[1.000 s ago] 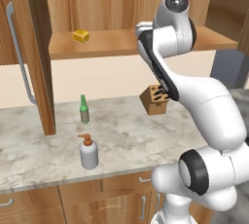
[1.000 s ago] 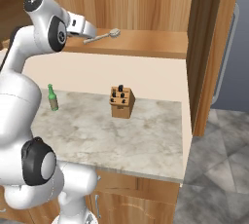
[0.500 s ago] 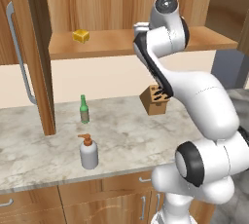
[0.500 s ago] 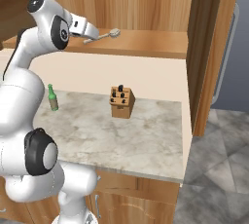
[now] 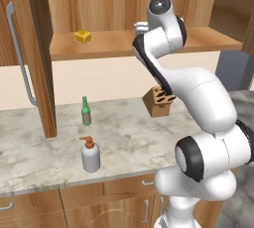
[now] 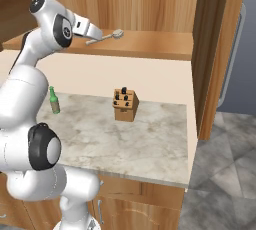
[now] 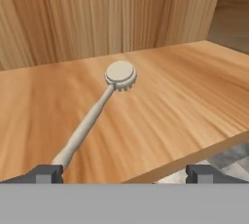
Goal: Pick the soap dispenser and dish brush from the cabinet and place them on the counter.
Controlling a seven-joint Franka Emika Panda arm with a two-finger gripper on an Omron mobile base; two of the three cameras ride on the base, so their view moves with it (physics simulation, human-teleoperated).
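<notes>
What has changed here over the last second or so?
The arm's upper joint has turned a little, and the gripper stays up at the cabinet shelf by the dish brush handle, open and not gripping it. The brush, the soap dispenser on the counter and the green bottle have not moved.

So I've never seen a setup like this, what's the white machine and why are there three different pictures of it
It is a white robot arm in a simulated kitchen. Two pictures come from cameras behind it, left and right. The third looks along its hand, raised to the open cabinet's shelf. There the dish brush lies, its handle end by one finger; the jaws stand wide and hold nothing. A yellow sponge shares the shelf. On the counter below stand the soap dispenser, a green bottle and a knife block.
</notes>
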